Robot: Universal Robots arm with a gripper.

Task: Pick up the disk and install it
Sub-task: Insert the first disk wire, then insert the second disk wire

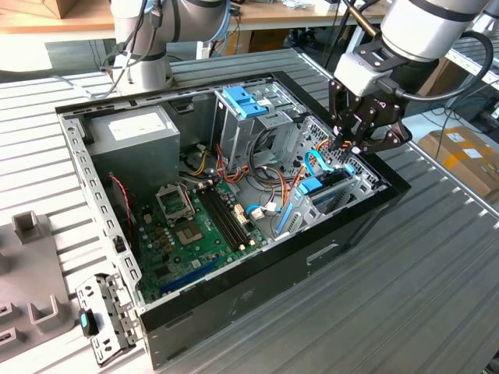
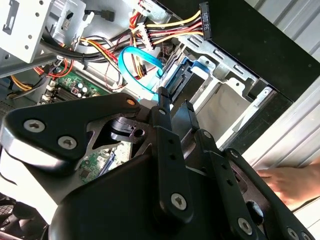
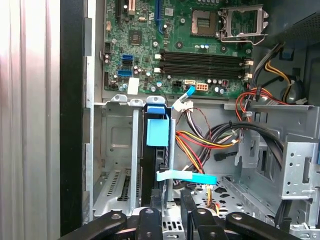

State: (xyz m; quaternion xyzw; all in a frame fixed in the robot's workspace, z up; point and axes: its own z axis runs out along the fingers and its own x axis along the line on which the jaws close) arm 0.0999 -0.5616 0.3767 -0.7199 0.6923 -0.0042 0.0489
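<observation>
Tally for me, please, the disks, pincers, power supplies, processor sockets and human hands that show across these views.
disk: 1
pincer: 1
power supply: 1
processor socket: 1
hand: 1
Total: 5

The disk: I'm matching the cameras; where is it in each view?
Exterior view: the disk upright in the drive cage, at the exterior view's right.
First wrist view: the disk edge-on in the drive cage beside the motherboard.
Second wrist view: the disk beside the blue cable loop.
Shared landmark: the motherboard.
</observation>
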